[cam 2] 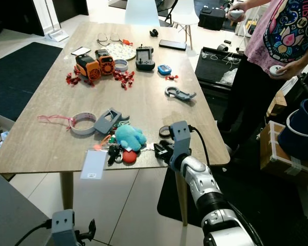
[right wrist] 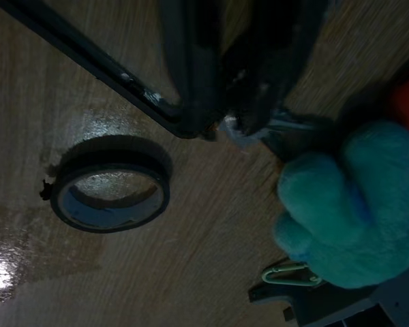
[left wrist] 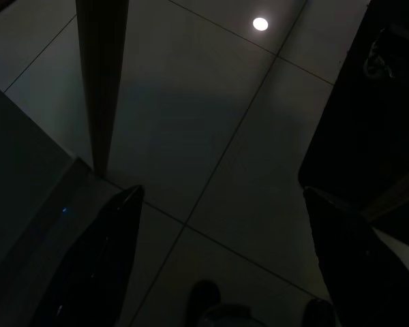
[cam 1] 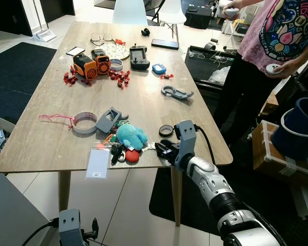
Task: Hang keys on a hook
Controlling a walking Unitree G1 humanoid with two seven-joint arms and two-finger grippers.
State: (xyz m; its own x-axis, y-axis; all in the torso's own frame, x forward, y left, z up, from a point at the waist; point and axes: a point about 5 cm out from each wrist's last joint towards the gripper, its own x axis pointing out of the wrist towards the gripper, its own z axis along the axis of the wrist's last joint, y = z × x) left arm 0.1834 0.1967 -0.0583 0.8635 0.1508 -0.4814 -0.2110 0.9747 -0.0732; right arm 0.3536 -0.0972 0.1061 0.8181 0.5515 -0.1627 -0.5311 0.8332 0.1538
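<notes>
The key bunch lies at the table's front edge: a teal plush [cam 1: 131,136], a red ball [cam 1: 132,155], a black fob [cam 1: 116,152] and a white card [cam 1: 98,163]. My right gripper [cam 1: 163,148] rests on the table just right of the bunch, pointing left. In the right wrist view its fingers [right wrist: 191,75] are shut on the metal key ring [right wrist: 259,129] beside the plush [right wrist: 354,204]. A grey plastic bracket [cam 1: 109,120] stands just behind the plush. My left gripper [left wrist: 225,266] hangs open over the pale floor below the table.
A black tape ring [cam 1: 166,130] lies right behind my right gripper, a white tape roll [cam 1: 84,122] left of the bracket. An orange toy [cam 1: 90,64], a controller [cam 1: 139,55] and a grey clip [cam 1: 175,92] lie farther back. A person [cam 1: 277,36] stands at the right beside a blue bucket [cam 1: 300,128].
</notes>
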